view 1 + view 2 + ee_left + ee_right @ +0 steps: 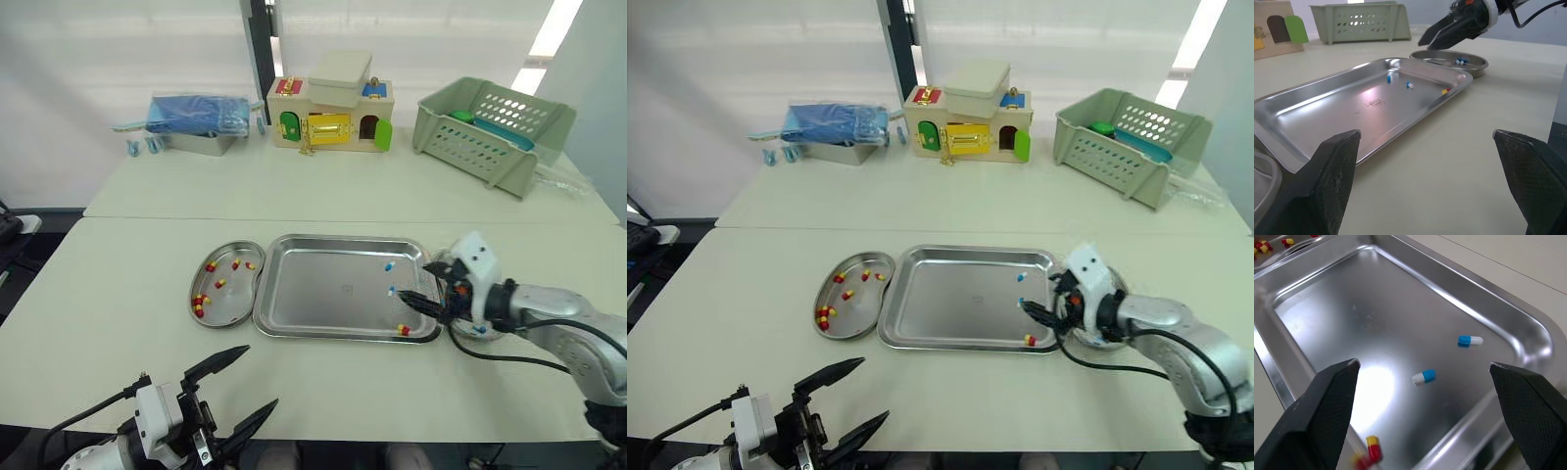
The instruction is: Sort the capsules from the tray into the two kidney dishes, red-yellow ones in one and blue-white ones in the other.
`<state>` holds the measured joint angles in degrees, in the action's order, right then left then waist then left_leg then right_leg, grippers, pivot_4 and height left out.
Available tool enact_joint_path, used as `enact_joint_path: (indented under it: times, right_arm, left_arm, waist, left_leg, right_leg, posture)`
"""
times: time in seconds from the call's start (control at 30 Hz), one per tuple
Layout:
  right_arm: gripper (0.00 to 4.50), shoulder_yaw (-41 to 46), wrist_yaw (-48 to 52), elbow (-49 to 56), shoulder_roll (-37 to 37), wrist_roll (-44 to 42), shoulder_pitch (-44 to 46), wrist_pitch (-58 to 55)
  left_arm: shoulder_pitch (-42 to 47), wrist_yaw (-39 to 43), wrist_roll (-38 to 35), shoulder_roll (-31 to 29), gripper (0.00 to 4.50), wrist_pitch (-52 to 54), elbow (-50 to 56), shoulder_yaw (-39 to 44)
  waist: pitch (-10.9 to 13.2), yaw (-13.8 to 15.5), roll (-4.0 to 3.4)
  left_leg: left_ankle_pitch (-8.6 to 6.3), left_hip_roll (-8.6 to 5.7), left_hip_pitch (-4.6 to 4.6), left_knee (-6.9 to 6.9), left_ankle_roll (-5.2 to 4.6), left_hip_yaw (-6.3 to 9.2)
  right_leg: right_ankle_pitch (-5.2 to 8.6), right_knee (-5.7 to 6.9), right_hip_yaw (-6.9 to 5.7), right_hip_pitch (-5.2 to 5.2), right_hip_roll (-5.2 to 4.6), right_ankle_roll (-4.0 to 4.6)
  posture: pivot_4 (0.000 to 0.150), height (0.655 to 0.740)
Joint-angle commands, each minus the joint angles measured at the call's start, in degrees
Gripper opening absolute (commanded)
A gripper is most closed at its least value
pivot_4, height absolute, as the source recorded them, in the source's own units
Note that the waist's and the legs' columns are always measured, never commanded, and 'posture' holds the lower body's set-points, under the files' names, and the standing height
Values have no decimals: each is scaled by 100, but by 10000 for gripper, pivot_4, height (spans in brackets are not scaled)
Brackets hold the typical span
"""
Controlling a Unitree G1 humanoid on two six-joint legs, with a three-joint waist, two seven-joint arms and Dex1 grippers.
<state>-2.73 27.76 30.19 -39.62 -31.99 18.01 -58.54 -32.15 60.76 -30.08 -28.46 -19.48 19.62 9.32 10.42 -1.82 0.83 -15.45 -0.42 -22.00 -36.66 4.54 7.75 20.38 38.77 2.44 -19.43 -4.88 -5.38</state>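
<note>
A steel tray [333,294] lies mid-table, flanked by two kidney dishes. The left dish [211,304] holds several red-yellow capsules [200,305]. The right dish [1469,69], with blue-white capsules [1461,61] in it, is largely hidden behind my right arm. Two blue-white capsules [388,264] [1423,377] and a red-yellow one [403,330] remain in the tray's right part. My right gripper [1423,365] hangs open low over that end, one blue-white capsule beneath the gap between its fingers. My left gripper [259,377] stands open with nothing in it, near the table's front edge.
Along the table's far side stand a blue bag on a metal box [196,117], a wooden toy house [331,116] and a green basket [490,132]. Bare tabletop surrounds the tray and dishes.
</note>
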Motion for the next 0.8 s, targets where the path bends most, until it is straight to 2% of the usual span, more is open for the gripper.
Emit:
enact_joint_path:
  times: [0.03, 0.37, 0.8]
  right_arm:
    - [44583, -260, -120, 91, -28, 312, 222, -5]
    - [44583, -918, 680, -885, -178, 862, 770, 517]
    - [44583, -1516, 1030, -1440, -5, 1594, 1003, 997]
  left_arm:
    - [-76, 27, -52, -19, 45000, -109, 74, 83]
    - [-55, 21, -30, 1, 45000, -130, 57, 49]
    - [-174, -36, 18, 60, 45000, -186, 118, -22]
  waist:
    - [0, 5, 0]
    - [0, -10, -1]
    - [0, -7, 0]
  left_leg:
    - [0, -1, -2, -1, 0, -1]
    - [0, -1, -3, 0, 0, -3]
    - [0, 0, -5, 0, 0, -3]
  right_leg:
    - [0, 0, 1, -2, 0, 0]
    - [0, 6, 2, -11, -2, 0]
    - [0, 9, 3, -18, -1, 0]
  posture:
    - [1500, 7400]
    - [1500, 7400]
    - [1500, 7400]
